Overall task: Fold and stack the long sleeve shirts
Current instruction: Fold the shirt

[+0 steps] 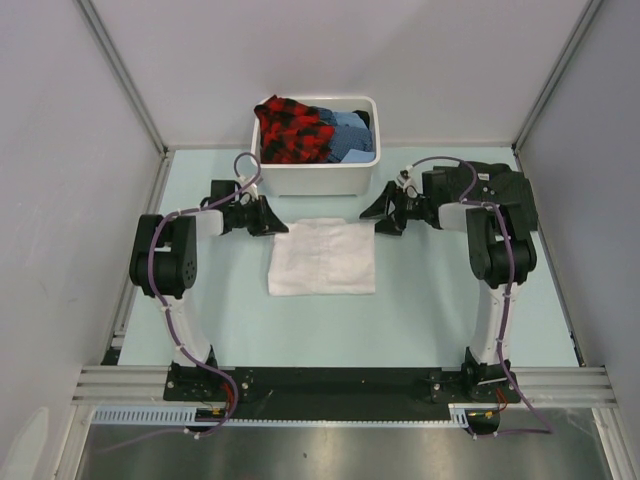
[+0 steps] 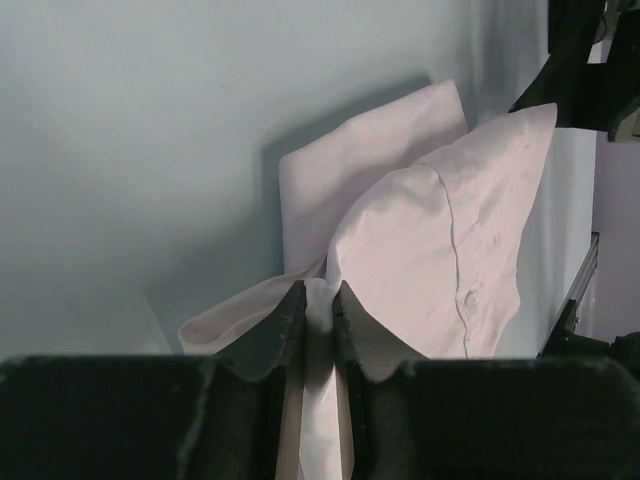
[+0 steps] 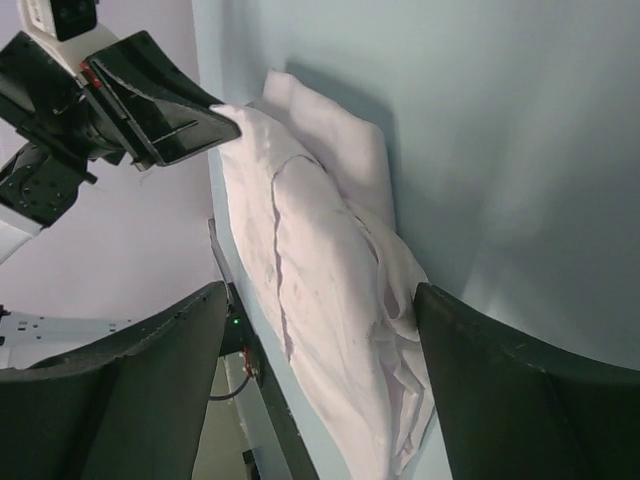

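Currently, your left hand (image 2: 318, 292) pinches an edge of the white shirt (image 1: 322, 258), controlling the fold; right hand (image 3: 318, 295) spread.

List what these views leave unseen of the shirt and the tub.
Top view: lower contents of the tub, buried under red-black plaid and blue cloth.
Left wrist: pinched edge of the white shirt, hidden inside the shut left gripper.
Right wrist: the shirt's near end, cut off by the bottom edge.

shirt (image 2: 430, 250) corner hidden, pinched in left tool (image 2: 318, 293)
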Robot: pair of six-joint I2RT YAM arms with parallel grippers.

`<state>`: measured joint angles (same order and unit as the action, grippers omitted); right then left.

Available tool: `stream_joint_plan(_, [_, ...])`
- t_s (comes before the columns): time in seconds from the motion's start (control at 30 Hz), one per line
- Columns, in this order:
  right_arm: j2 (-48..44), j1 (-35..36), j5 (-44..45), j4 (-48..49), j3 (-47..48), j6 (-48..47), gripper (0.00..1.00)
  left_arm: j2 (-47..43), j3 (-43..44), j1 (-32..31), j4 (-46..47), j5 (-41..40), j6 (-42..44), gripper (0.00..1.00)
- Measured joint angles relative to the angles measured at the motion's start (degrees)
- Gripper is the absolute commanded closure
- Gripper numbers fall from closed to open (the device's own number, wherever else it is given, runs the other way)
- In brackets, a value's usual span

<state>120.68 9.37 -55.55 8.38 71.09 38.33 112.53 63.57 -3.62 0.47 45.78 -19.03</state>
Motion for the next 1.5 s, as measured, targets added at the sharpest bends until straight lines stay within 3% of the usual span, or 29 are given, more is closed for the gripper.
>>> stream_joint_plan(0.33, [-6.27,0.28,1.11,-0.90,-1.84,-2.08,0.14,0.00,0.00,0.00,-2.29,0.02,1.18,0.81])
stream_joint_plan(0.97, [-0.96,0.74,4.66,-0.09,3.02,-5.79,0.12,0.00,0.00,0.04,-4.61,0.02,3.13,0.81])
stream_joint_plan(1.27, [-2.25,1.18,4.55,-0.37,2.93,-7.06,0.18,0.00,0.00,0.13,-4.50,0.22,3.06,1.00])
stream_joint_plan(1.5, [-2.91,0.17,4.52,-3.10,2.93,-8.90,0.25,-1.90,-0.09,0.17,-0.55,2.49,0.48,1.00])
